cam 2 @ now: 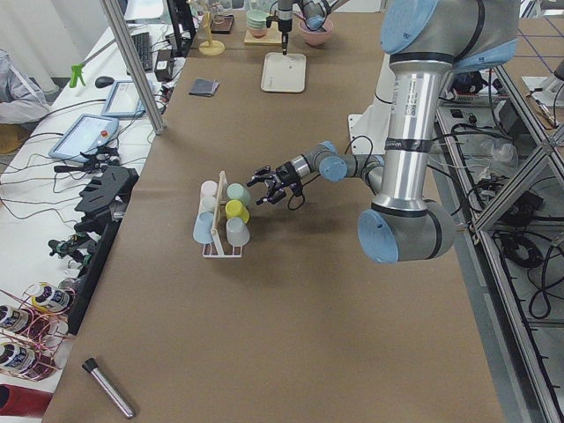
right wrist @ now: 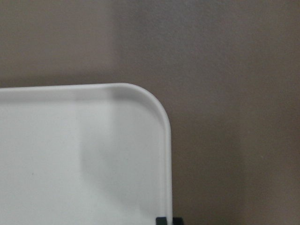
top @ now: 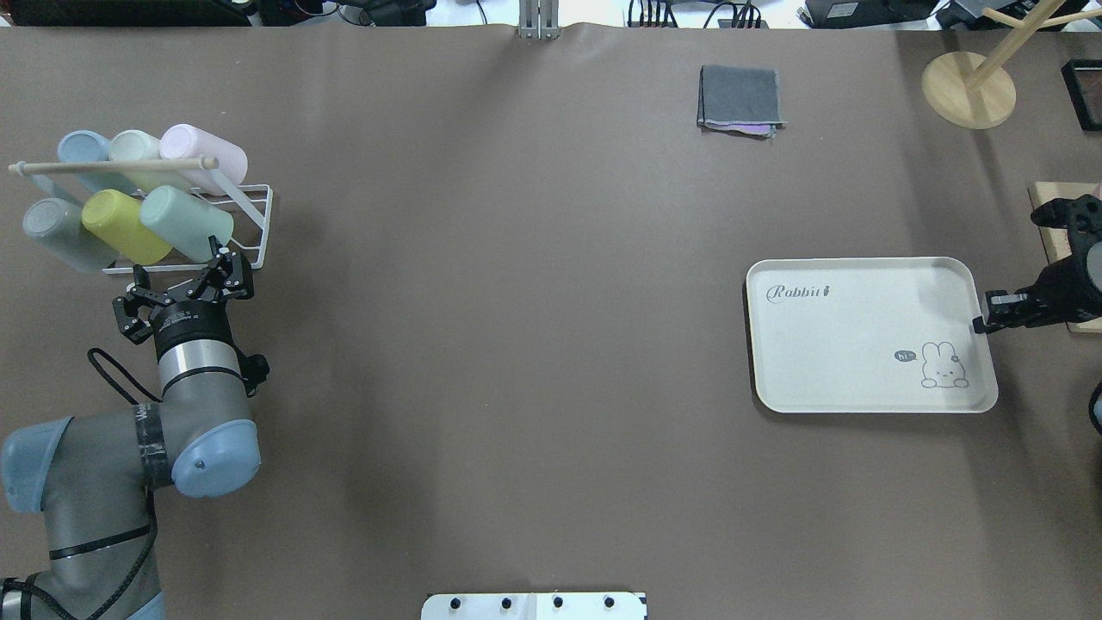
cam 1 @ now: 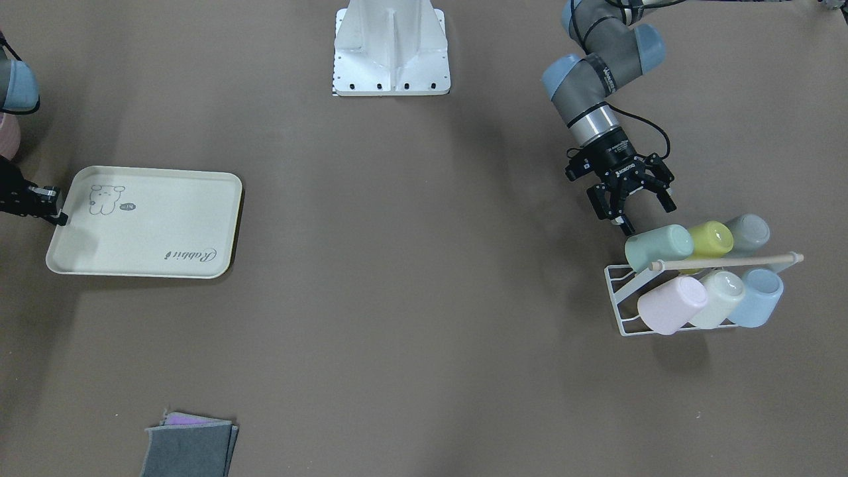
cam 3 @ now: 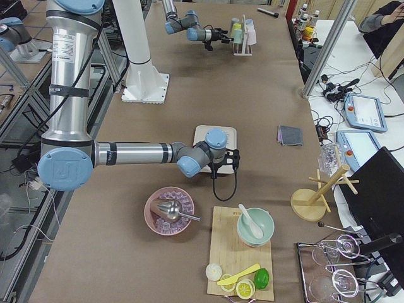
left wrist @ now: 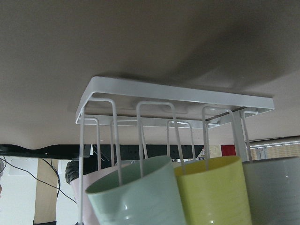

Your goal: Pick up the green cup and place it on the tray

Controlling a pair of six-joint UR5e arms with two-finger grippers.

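The green cup [cam 1: 659,246] is a pale mint tumbler lying tilted on the near row of a white wire rack [cam 1: 619,311], next to a yellow-green cup [cam 1: 710,238]. It also shows in the overhead view [top: 185,222] and the left wrist view [left wrist: 140,199]. My left gripper [cam 1: 646,215] [top: 182,271] is open and empty, its fingers spread just short of the green cup's base. The cream tray [cam 1: 146,228] [top: 861,344] is being lifted at the other end of the table. My right gripper [top: 981,324] is shut on the tray's rim [right wrist: 168,140] at its short edge.
The rack also holds grey [top: 52,232], blue, whitish and pink [top: 207,153] cups under a wooden rod. A folded grey cloth [top: 740,99] lies at the far edge. A wooden stand [top: 968,86] and a cutting board [top: 1055,215] are near the right arm.
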